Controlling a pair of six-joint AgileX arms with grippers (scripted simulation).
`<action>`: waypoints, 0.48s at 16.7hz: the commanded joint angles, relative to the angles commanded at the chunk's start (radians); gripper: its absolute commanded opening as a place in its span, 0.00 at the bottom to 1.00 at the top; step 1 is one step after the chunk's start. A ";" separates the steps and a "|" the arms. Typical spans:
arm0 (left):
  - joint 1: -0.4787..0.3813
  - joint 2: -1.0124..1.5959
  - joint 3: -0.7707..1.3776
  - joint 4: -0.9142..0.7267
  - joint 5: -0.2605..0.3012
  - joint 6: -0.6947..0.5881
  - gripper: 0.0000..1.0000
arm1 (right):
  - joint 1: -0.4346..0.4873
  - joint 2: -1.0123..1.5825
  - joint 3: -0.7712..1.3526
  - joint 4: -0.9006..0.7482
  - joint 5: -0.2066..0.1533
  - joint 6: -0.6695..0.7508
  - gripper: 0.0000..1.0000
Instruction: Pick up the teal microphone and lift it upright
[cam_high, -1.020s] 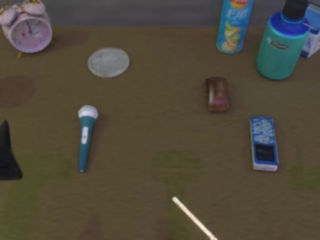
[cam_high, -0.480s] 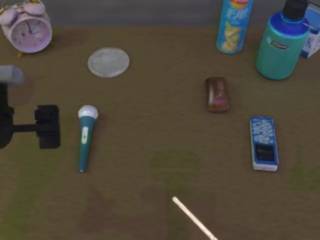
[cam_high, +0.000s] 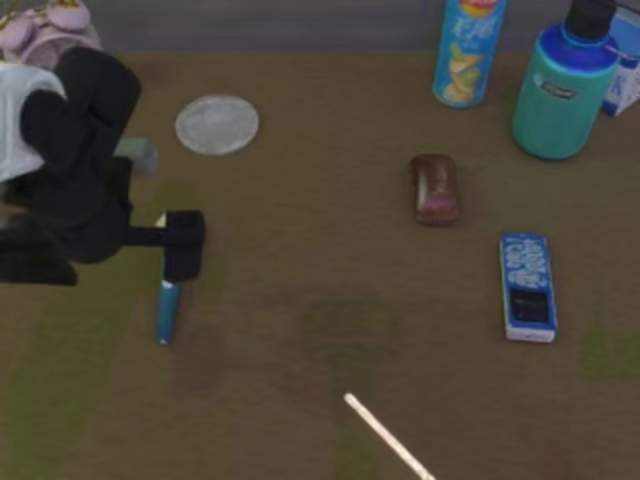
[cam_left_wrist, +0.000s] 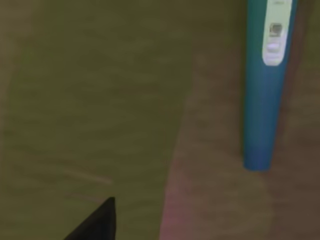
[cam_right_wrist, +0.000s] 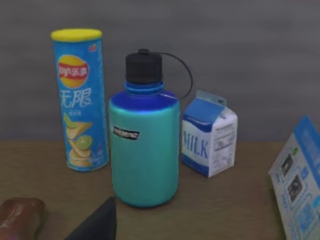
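Note:
The teal microphone (cam_high: 167, 312) lies flat on the table's left half, and only the lower part of its handle shows in the top view. My left arm covers its head, and my left gripper (cam_high: 183, 245) hangs over the upper handle. In the left wrist view the teal handle (cam_left_wrist: 264, 100) with its white switch lies on the table, apart from my one visible dark finger (cam_left_wrist: 97, 226). Nothing is between the fingers, which stand open. My right arm is outside the top view; its finger (cam_right_wrist: 97, 225) shows in its wrist view, holding nothing.
A round glass coaster (cam_high: 217, 124) and a pink alarm clock (cam_high: 50, 22) sit behind the left arm. At the right are a brown bread loaf (cam_high: 435, 187), a blue remote (cam_high: 527, 286), a chips can (cam_high: 468, 50), a big teal bottle (cam_high: 562, 85) and a milk carton (cam_right_wrist: 209, 134). A thin pale stick (cam_high: 388, 436) lies near the front.
My left arm has swung in from the left edge toward the right. It now covers the microphone's head, which showed before. The microphone has not moved.

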 joint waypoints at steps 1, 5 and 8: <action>-0.009 0.048 0.034 -0.020 -0.001 -0.008 1.00 | 0.000 0.000 0.000 0.000 0.000 0.000 1.00; -0.026 0.138 0.105 -0.058 -0.002 -0.024 1.00 | 0.000 0.000 0.000 0.000 0.000 0.000 1.00; -0.026 0.138 0.105 -0.058 -0.002 -0.024 1.00 | 0.000 0.000 0.000 0.000 0.000 0.000 1.00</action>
